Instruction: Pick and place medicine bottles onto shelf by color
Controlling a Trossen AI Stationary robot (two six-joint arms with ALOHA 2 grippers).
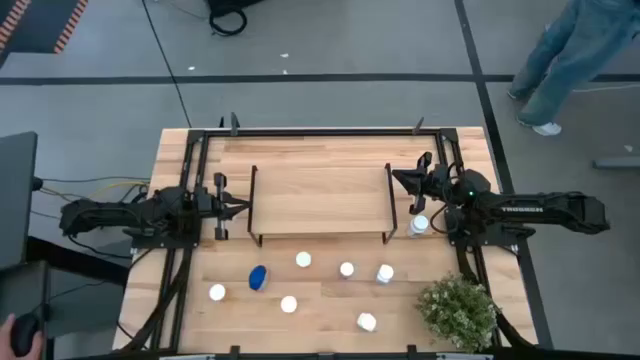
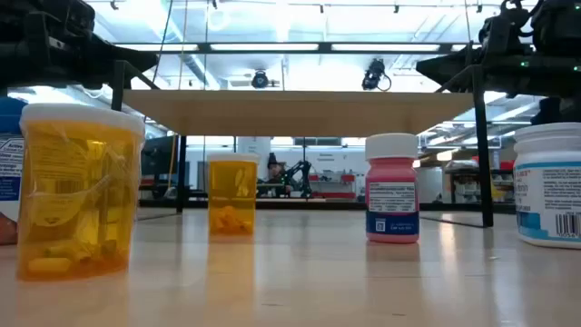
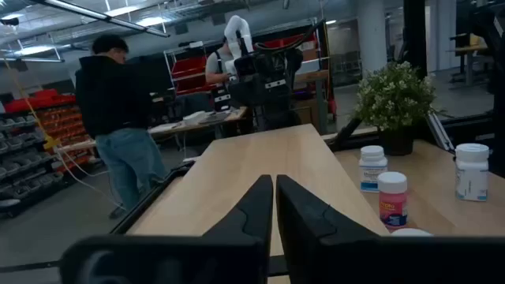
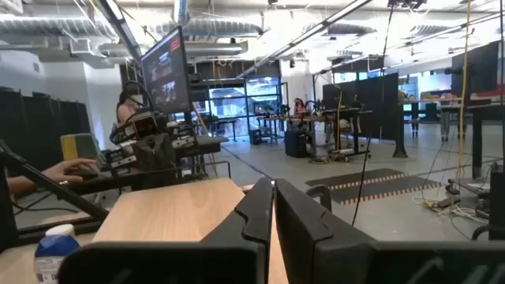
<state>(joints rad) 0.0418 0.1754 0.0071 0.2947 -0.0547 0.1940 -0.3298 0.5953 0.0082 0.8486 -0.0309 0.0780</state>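
on the wooden table (image 1: 330, 300), the shelf (image 1: 318, 198) stands in the middle toward the far side, its top board bare, with a black metal frame at each end

at the shelf's left end the left gripper (image 1: 240, 208) points toward the board, its two fingers pressed together and holding nothing; the left wrist view shows the dark fingers (image 3: 256, 209) closed with only a thin seam between them. at the shelf's right end the right gripper (image 1: 398, 177) points in at the far right corner, fingers likewise closed and empty, seen the same way in the right wrist view (image 4: 272, 207)

the bottles sit off the shelf. one white-capped bottle (image 1: 419, 226) stands just beside the shelf's right end, under the right arm. the others are spread over the near half of the table: a blue bottle (image 1: 258, 277) standing near the left, and white-capped ones (image 1: 303, 260) (image 1: 347, 269) (image 1: 385, 273) in a loose row in front of the shelf, with more nearer still (image 1: 217, 293) (image 1: 289, 304) (image 1: 367, 322)

a bushy green plant (image 1: 458, 311) stands at the near right corner. a person (image 1: 560, 55) walks on the floor beyond the far right of the table
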